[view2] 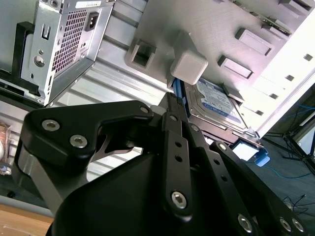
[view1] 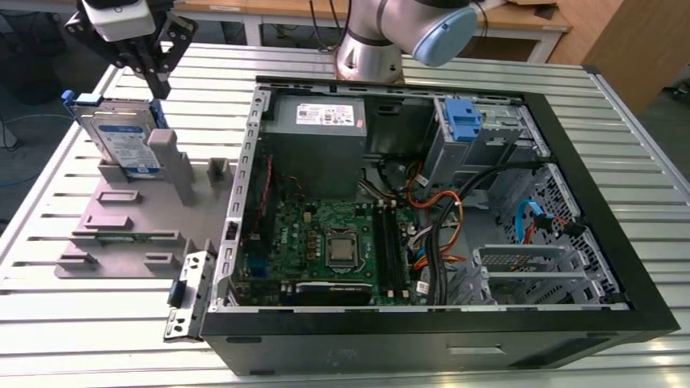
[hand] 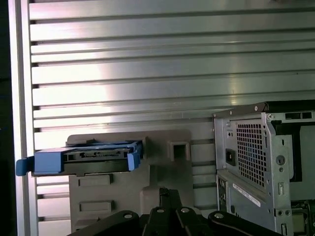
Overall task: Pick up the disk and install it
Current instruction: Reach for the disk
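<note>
The disk (view1: 116,137) stands on edge in a grey holder (view1: 119,238) on the exterior view's left; it is silver with a white-and-blue label and blue side rails. My gripper (view1: 160,84) hangs just above the disk's upper edge, toward the computer case, with its black fingers drawn together on nothing. In the second wrist view the fingertips (view2: 173,101) end close to the disk's (view2: 216,101) blue rail. In the first wrist view the disk (hand: 83,158) lies apart from the gripper (hand: 166,192).
An open computer case (view1: 603,242) lies flat on the slatted metal table (view1: 65,323), with a motherboard (view1: 323,242), a grey power supply (view1: 318,121) and a blue latch (view1: 460,121) at the drive bay. The arm's base (view1: 372,48) stands behind the case.
</note>
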Tool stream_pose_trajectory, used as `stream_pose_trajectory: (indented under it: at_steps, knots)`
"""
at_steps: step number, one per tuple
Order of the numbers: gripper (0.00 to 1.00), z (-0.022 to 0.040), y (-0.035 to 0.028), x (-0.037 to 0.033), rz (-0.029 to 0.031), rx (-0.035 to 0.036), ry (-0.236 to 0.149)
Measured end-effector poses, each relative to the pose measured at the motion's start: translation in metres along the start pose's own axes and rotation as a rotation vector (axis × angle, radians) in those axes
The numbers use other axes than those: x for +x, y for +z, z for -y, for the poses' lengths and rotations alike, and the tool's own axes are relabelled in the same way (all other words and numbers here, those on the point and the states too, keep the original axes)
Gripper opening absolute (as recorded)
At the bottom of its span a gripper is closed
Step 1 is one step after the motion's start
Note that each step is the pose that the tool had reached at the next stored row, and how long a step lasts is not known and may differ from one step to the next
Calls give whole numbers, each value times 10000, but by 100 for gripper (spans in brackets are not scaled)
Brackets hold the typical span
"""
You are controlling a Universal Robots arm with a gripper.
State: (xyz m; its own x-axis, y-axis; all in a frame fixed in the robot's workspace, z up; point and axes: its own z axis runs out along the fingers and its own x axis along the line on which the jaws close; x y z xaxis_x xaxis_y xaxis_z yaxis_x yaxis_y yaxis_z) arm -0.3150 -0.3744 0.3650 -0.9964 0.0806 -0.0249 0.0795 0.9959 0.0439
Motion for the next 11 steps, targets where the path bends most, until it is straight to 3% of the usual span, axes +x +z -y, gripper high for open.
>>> stream_pose_trajectory:
  at_steps: [7, 11]
  knots:
    - [11, 0, 0, 1, 0, 0, -1]
    - [11, 3, 3, 44, 0, 0, 0]
